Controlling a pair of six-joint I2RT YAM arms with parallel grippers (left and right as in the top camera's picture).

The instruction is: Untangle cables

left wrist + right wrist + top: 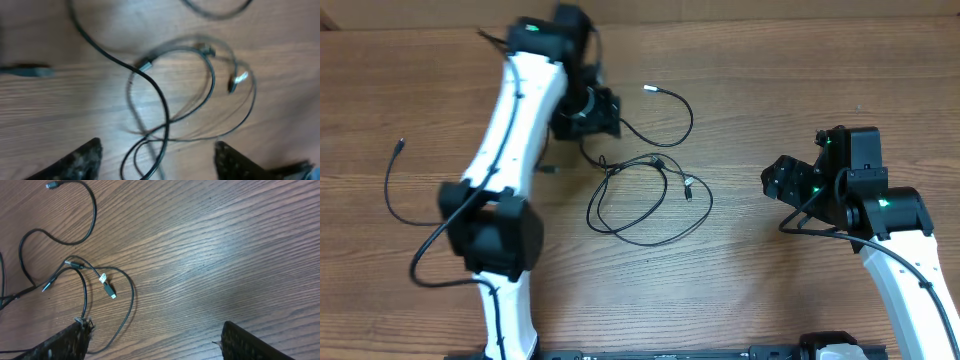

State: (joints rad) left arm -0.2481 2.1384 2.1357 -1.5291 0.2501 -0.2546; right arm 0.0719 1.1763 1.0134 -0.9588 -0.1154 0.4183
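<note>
Black cables (660, 163) lie looped over one another in the middle of the bench (750, 290), their small plugs gathered near the crossing. One strand runs up to a silver-tipped plug (648, 89), and a separate cord (387, 190) lies well apart to the left.

The step in hand looks to be choosing a strand to lift out of the tangle. It would go best if the left arm (520, 100) takes a single cord close to a free plug end, not at the crossing where strands overlap, and draws it outward slowly so the loops slide open rather than cinch. The right arm (890, 215) could pin the rest of the bundle.

The left jaws hang over the upper-left edge of the tangle, spread wide. Strands show between the fingertips (85, 155) in the blurred left wrist view, but nothing is gripped. The right jaws, well to the right of the cables, are spread wide too and hold nothing, with one finger (70, 340) near the outer loop.
</note>
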